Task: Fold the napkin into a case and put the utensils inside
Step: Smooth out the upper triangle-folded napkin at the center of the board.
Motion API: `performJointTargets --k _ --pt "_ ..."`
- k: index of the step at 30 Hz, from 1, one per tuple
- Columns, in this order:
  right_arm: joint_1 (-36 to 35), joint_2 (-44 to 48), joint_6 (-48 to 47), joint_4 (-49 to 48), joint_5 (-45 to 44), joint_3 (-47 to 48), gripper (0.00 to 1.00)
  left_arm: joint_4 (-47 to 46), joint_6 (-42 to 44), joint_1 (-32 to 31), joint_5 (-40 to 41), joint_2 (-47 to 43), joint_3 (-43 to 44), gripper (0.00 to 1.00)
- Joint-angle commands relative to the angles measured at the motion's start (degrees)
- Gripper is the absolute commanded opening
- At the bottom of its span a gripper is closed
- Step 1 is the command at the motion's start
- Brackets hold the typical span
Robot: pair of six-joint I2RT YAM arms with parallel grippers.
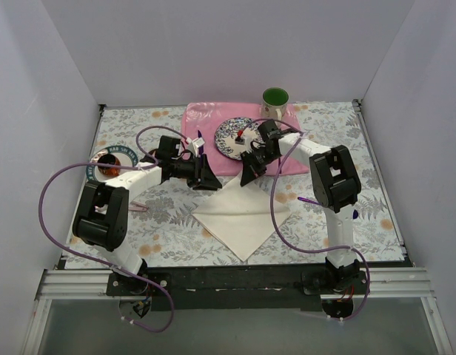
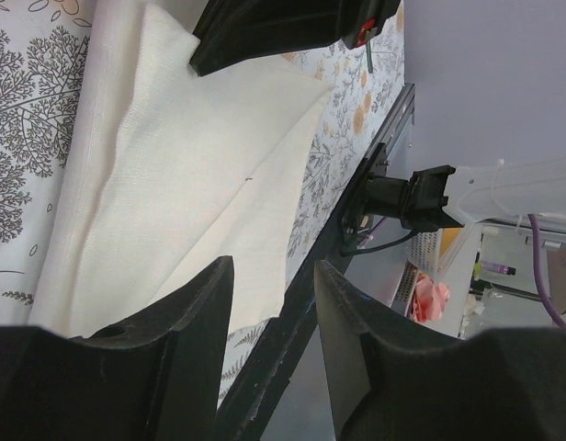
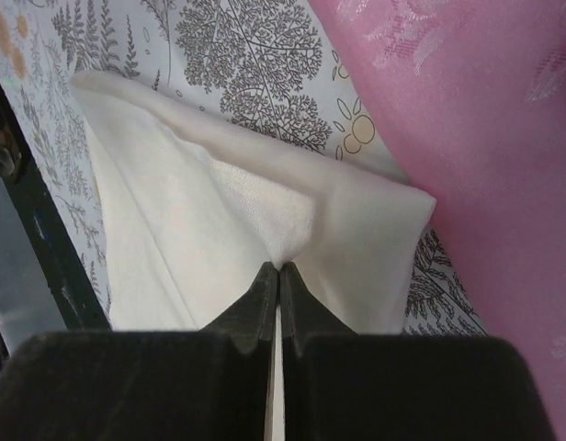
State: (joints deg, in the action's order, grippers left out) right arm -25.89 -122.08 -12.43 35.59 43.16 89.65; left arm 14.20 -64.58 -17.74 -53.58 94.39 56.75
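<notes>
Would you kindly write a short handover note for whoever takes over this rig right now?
Right gripper: jaws shut, pinching a fold of the napkin.
Left gripper: jaws open, empty, above the napkin.
The napkin lies on the table, on the near side of the pink placemat, partly doubled over.
Done: folding begun; no case yet.
Left: finish the case and put the utensils inside; I cannot pick them out clearly here.

The napkin (image 1: 243, 222) lies before the placemat (image 1: 202, 118), which carries the plate (image 1: 222, 133).
</notes>
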Motion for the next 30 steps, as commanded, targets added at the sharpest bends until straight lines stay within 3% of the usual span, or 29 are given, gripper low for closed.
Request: performJointTargets --k 1,8,14,30 --pt "-0.8 -1.1 -1.4 1.5 1.1 0.9 0.01 -1.5 0.1 0.2 -1.3 -1.2 -1.5 0.39" --pt "-0.9 1.5 -2.8 1.7 -0.4 -3.1 0.01 -1.5 0.5 -1.2 -1.7 0.9 -1.6 0.38" --pt "-0.7 1.1 -1.3 0.2 -1.1 -1.5 0.01 -2.1 0.0 -4.6 -1.2 4.0 -2.2 0.33" --pt "-0.6 1.1 -0.1 0.4 0.8 0.5 0.01 -3.0 -0.6 -6.2 2.1 7.9 -5.9 0.29"
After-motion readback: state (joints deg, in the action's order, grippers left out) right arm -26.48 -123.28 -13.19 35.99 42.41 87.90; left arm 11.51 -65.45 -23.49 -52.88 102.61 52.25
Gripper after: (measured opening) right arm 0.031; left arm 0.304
